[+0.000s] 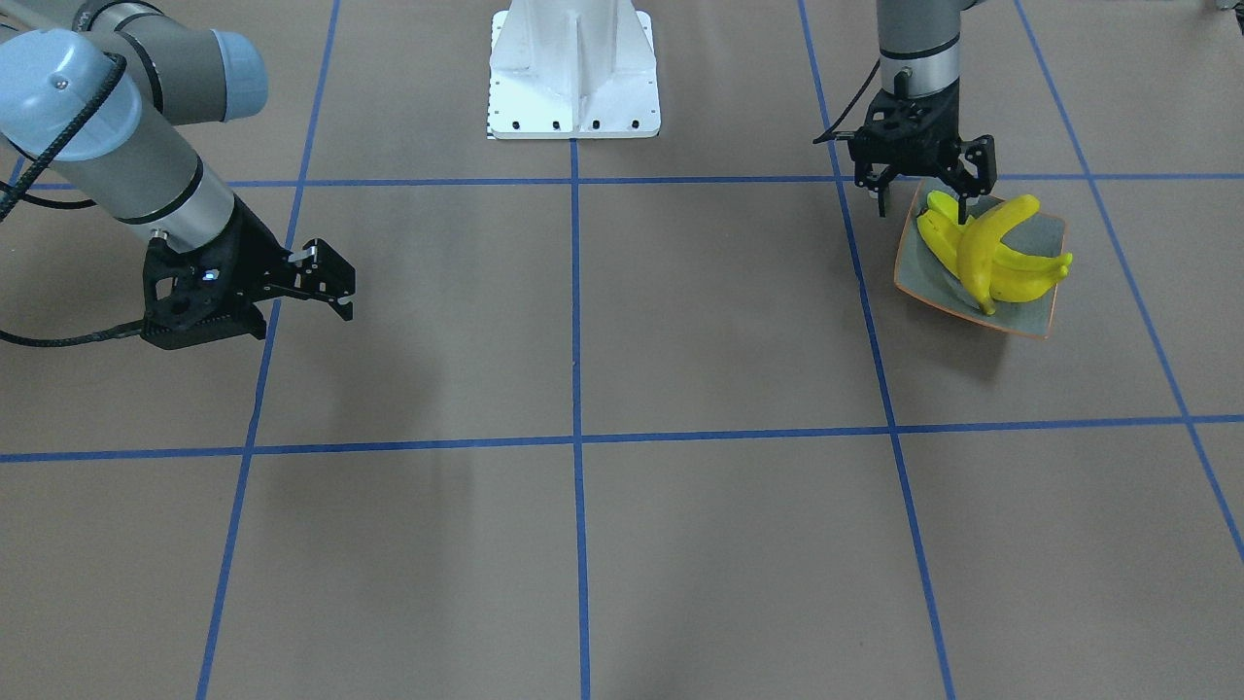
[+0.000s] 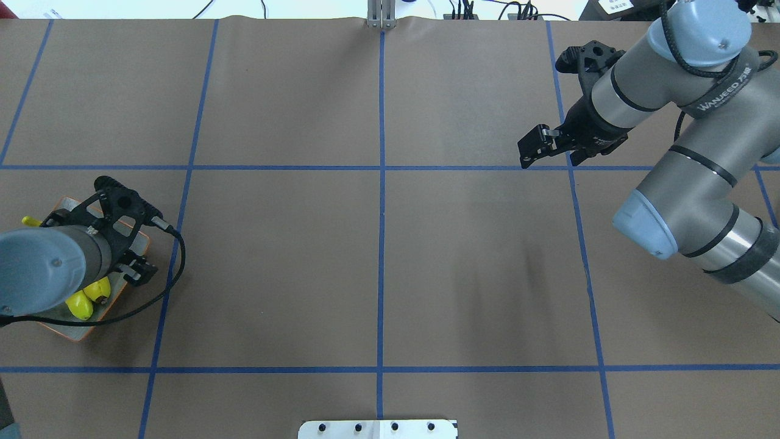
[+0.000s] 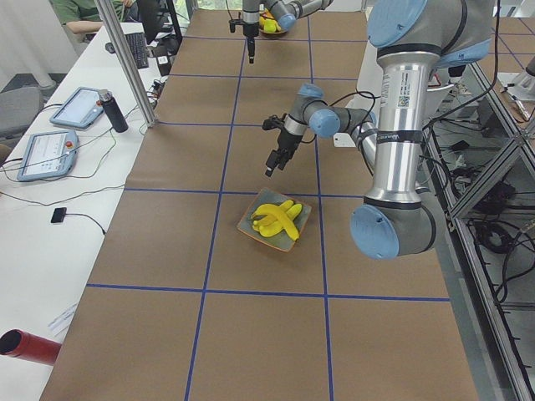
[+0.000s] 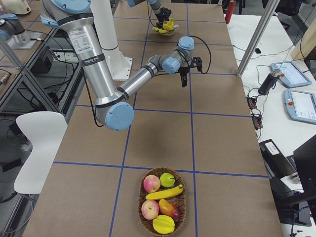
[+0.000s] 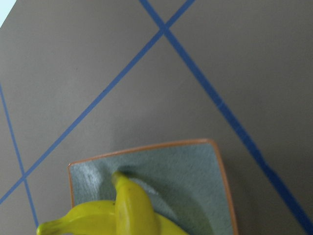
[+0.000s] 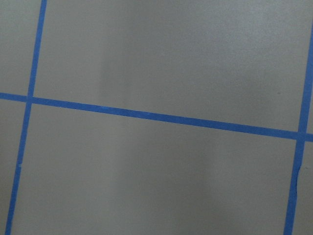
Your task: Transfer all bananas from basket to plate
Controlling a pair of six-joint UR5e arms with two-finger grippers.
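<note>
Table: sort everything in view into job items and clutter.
Job:
plate
bananas on it
basket
banana in it
left pincer, open above the plate

Clutter:
other fruit in the basket
tablets
white chair
white robot base

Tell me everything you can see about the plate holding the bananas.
The plate is a square, shallow dish, grey-blue glazed with a thin orange-brown rim and upturned edges. It sits on the brown table cover inside one blue-taped square, on the robot's left side. Yellow bananas lie piled across its middle, leaving the corners bare. The open left gripper hangs over its robot-side edge; it is not touching the plate or bananas.
</note>
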